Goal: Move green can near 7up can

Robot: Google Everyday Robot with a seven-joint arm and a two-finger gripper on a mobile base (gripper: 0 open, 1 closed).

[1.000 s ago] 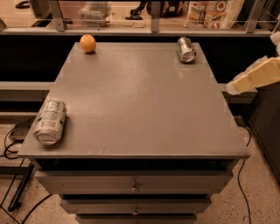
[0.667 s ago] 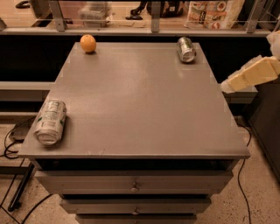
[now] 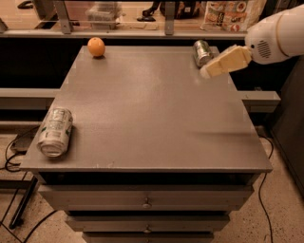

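The green can lies on its side at the far right corner of the grey table; it is dark, shiny green with a silver end facing me. The 7up can, pale silver with green print, lies on its side at the front left edge. My gripper reaches in from the right on a white arm. Its cream tip hangs in front of and to the right of the green can, still well above it. It holds nothing that I can see.
An orange sits at the far left of the table. Behind the table runs a railing with bags and boxes beyond it. Drawers are under the tabletop. Cables lie on the floor at the left.
The arm has swung in from beyond the table's right edge, leftward and farther back, so the gripper now is high over the table in front of the green can. The cans and the orange have not moved.
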